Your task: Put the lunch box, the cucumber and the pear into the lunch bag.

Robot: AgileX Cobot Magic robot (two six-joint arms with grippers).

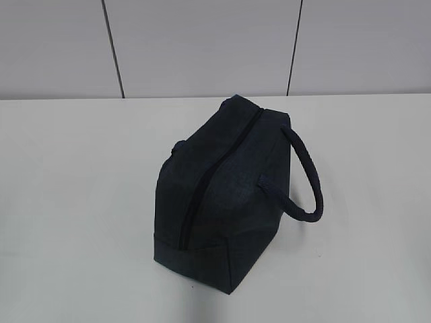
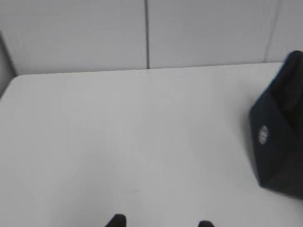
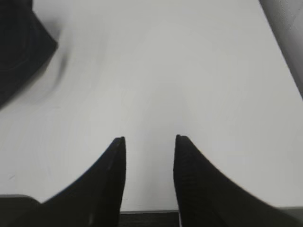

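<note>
Exterior view: the lunch bag point(image 1: 215, 195) stands mid-desk point(image 1: 74, 202), zipper shut, its long axis running from near-left to far-right, loop handle on the right. No lunch box, cucumber or pear shows, so they are likely inside.

Left wrist view: the left claw point(image 2: 161, 222) shows 2 tips apart, the bag to its right.

Right wrist view: the right claw point(image 3: 149, 156) is parted and empty, the bag at far left. Neither arm looks clearly nearer.

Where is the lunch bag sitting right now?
The lunch bag stands zipped near the middle of the white table in the exterior view, its loop handle on the right.
</note>
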